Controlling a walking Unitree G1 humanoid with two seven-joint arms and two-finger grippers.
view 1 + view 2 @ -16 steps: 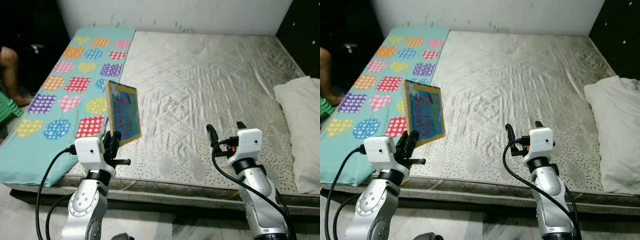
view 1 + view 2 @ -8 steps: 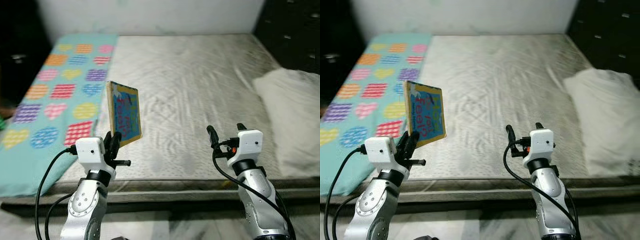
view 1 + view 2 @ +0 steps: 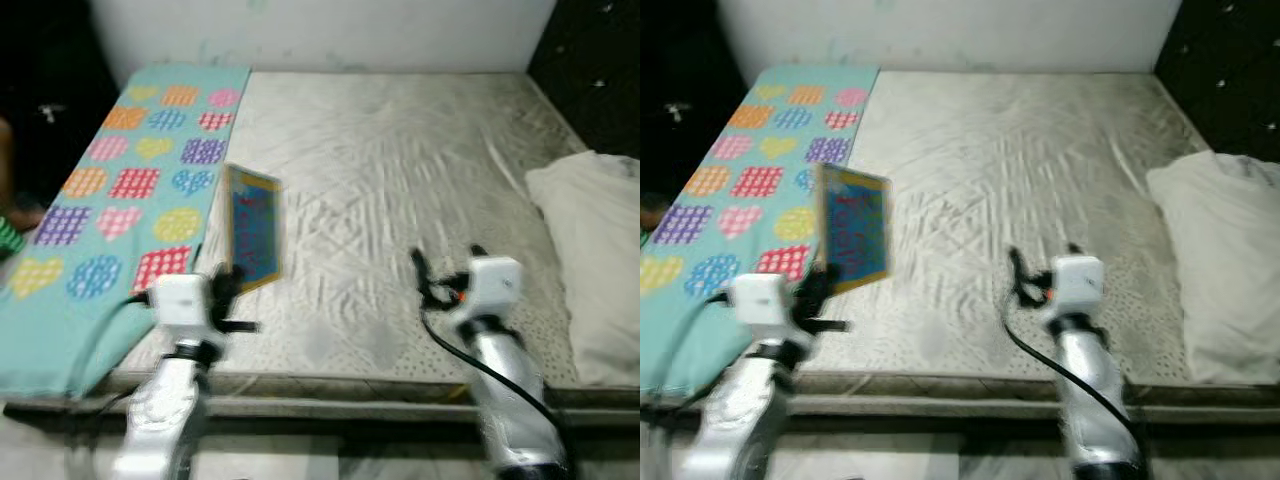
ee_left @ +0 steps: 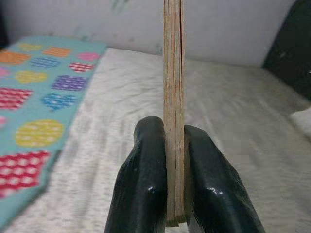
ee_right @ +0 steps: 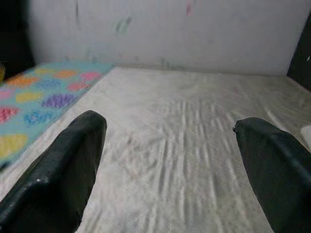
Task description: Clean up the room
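Carrying a book [image 3: 252, 228] is judged to be the step in hand: the left claw [image 4: 172, 191] is clamped on the lower edge of the book, which is held upright above the near edge of the bed [image 3: 400, 160], just beside the border between the bare grey mattress and the teal patterned sheet [image 3: 120, 190]. In the left wrist view the book's page edges are seen end-on, squeezed between the two black fingers [image 4: 146, 184], so the grip is read as firm and centred on the thin side. The blue cover with red lettering is turned toward the middle of the mattress. The right claw [image 5: 170, 165] is held spread wide and empty over the front part of the mattress, with nothing between its fingers; in the head views it is placed well apart from the book. A white pillow [image 3: 590, 250] lies at the right side of the bed. At the far left edge, part of a person [image 3: 8, 190] is glimpsed in the dark beside the bed. Both head views are blurred, so the robot is taken to be walking or turning. For the next move, a place for the book must be found away from the bed; none can be made out in these views. The book should be kept vertical and the grip unchanged during travel, since a thin hard cover held only by its lower edge could pivot or slip.
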